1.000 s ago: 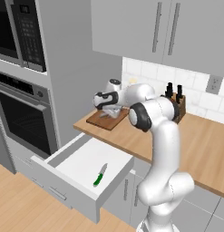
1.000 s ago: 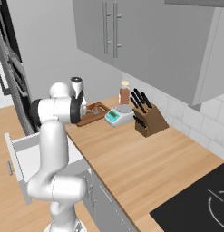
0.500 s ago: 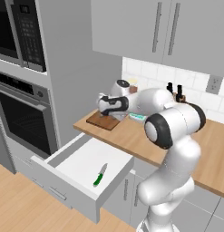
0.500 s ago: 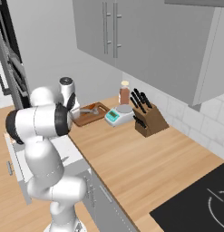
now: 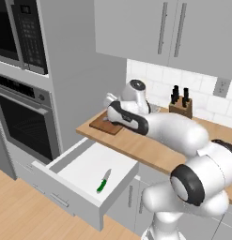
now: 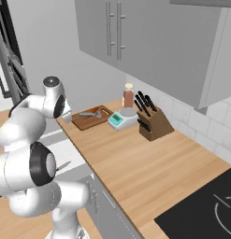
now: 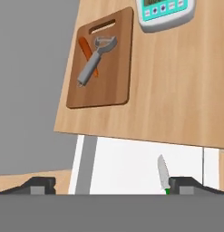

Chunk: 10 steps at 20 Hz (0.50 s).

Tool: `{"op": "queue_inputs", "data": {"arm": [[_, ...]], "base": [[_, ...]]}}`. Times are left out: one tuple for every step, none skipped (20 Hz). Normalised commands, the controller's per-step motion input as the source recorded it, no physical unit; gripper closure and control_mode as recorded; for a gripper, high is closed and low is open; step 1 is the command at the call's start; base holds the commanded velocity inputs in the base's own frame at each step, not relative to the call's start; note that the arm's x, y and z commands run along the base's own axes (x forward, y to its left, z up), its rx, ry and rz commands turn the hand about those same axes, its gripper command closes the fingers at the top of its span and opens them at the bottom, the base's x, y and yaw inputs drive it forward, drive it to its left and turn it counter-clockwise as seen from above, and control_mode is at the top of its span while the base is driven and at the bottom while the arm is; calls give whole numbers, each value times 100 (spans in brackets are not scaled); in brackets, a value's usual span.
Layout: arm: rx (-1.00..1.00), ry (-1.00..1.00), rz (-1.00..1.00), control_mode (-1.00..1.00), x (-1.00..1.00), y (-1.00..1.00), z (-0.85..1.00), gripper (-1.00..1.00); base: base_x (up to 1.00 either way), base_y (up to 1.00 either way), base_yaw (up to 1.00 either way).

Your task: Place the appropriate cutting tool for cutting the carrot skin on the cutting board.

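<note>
The peeler [image 7: 95, 58] lies flat on the board [image 7: 114, 77], its loop head near the board's handle slot and its grip crossing over the carrot [image 7: 87, 54], which it touches. Judged from this, the placing looks done and the step in hand is the retreat. The gripper [image 7: 111, 186] sits well apart from the board, out over the open drawer [image 5: 75, 183]; its 2 fingers [image 7: 41, 185] stand wide apart with nothing between them.

To finish well, I would lift the hand straight away from the desk [image 6: 149, 168] and keep it high, so that no link sweeps the board or nudges the peeler off the carrot. The arm's elbow hangs close above the desk edge in the left base view, so any swing should go outward, not down. The scale [image 6: 122, 118] and the knife block [image 6: 153, 122] stand just beyond the board, so a reach that way is best avoided.

Containers: the drawer is pulled out below the desk edge and holds 1 thing, the green-handled knife [image 5: 103, 181], lying flat on its white floor. The block holds several black-handled knives.
</note>
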Motion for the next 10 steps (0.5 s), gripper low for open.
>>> {"op": "queue_inputs", "data": {"arm": [[0, -5, 0, -100, -100, 0, 85, -100], [0, -5, 0, -100, -100, 0, 79, -100], [0, -6, 0, -100, -100, 2, 77, -100], [0, -8, 0, -100, -100, 0, 71, -100], [0, -8, 0, -100, -100, 0, 74, -100], [0, -6, 0, -100, -100, 0, 69, -100], [0, -8, 0, -100, -100, 0, 67, -100], [0, -9, 0, -100, -100, 0, 64, -100], [0, -9, 0, -100, -100, 0, 60, -100], [0, -9, 0, -100, -100, 0, 58, -100]], "base": [[0, 0, 0], [0, 0, 0], [0, 0, 0], [0, 0, 0], [0, 0, 0], [0, 0, 0], [0, 0, 0], [0, 0, 0], [0, 0, 0], [0, 0, 0]]}}
